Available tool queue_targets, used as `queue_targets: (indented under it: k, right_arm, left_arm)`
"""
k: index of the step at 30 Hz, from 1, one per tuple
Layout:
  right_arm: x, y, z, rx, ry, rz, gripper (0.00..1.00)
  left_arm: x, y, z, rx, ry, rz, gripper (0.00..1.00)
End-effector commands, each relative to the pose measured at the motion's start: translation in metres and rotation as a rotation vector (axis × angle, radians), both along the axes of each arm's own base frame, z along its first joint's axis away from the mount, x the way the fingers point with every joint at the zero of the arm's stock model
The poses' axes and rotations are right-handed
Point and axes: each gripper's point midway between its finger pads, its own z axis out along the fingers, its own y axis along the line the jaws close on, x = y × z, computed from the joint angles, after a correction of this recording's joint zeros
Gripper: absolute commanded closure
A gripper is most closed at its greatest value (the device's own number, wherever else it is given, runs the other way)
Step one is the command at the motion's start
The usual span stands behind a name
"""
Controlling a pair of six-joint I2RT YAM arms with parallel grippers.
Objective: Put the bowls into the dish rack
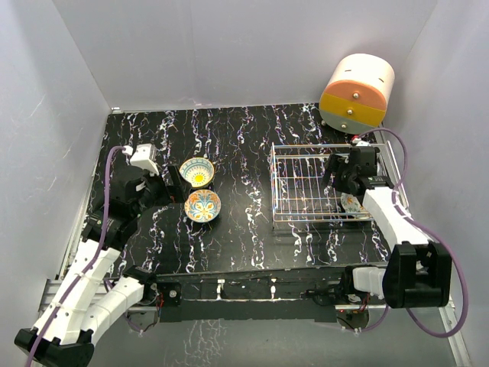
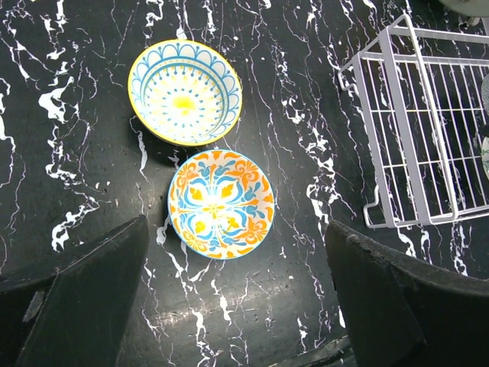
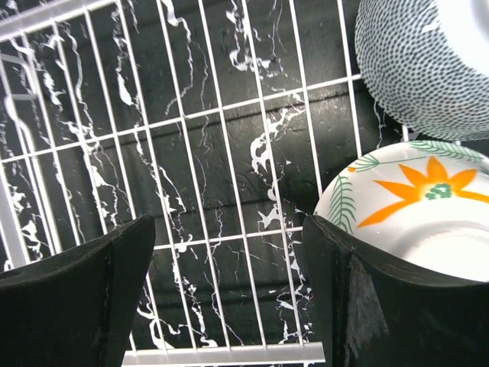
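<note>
Two painted bowls sit on the black marbled table, left of centre: a yellow-and-blue bowl (image 1: 197,172) (image 2: 185,92) and, just in front of it, an orange-and-blue bowl (image 1: 202,206) (image 2: 221,203). My left gripper (image 1: 173,188) (image 2: 237,306) hangs open above the table just left of them, holding nothing. The wire dish rack (image 1: 306,183) (image 2: 428,130) (image 3: 191,153) stands to the right. Inside it, at its right end, lie a speckled grey bowl (image 3: 420,69) and a white bowl with an orange flower (image 3: 420,206) (image 1: 351,203). My right gripper (image 1: 336,180) (image 3: 229,290) is open over the rack floor, with one finger (image 3: 382,306) beside the flower bowl.
A round cream, orange and yellow drawer unit (image 1: 357,92) stands at the back right behind the rack. White walls enclose the table on three sides. A purple cable (image 1: 397,153) loops beside the right arm.
</note>
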Motion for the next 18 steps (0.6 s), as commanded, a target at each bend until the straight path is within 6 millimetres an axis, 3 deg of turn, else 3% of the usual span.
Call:
queue_targets:
  k: [1,6,18]
  right_arm:
    - [0.009,-0.002,-0.011,0.002,0.007,-0.021,0.19]
    - [0.006,-0.01,-0.02,-0.031,0.043,-0.057,0.19]
    - [0.005,-0.042,-0.019,-0.152,0.034,-0.195,0.18]
  left_arm:
    - [-0.008,0.006,-0.004,0.015,0.007,0.014,0.03]
    - [-0.013,0.012,-0.003,0.027,0.002,0.029,0.03]
    - [-0.01,0.01,-0.006,0.033,0.009,0.022,0.03]
